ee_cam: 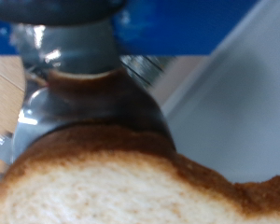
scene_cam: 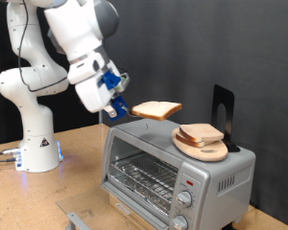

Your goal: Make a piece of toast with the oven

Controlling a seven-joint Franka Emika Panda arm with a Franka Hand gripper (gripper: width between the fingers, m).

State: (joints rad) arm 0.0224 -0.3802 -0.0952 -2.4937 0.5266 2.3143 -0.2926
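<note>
1. Pale bread with a tan crust is what I see at my gripper [scene_cam: 120,108]: the piece of toast [scene_cam: 157,110] is carried by a metal tool clamped between the fingers and held roughly level in the air.
2. It hangs above the top of the oven [scene_cam: 173,165], towards the exterior view's left end of it, not touching the metal.
3. In the wrist view the slice [ee_cam: 131,191] fills the lower part of the frame, with the metal tool and part of the gripper above it.
4. Just beside it, on the oven's roof towards the exterior view's right, sits a round wooden plate [scene_cam: 213,152] with a stack of slices [scene_cam: 201,135].
5. A black stand [scene_cam: 224,110] rises behind the plate.
6. The oven's glass door is folded down open, with the wire rack behind it.
</note>
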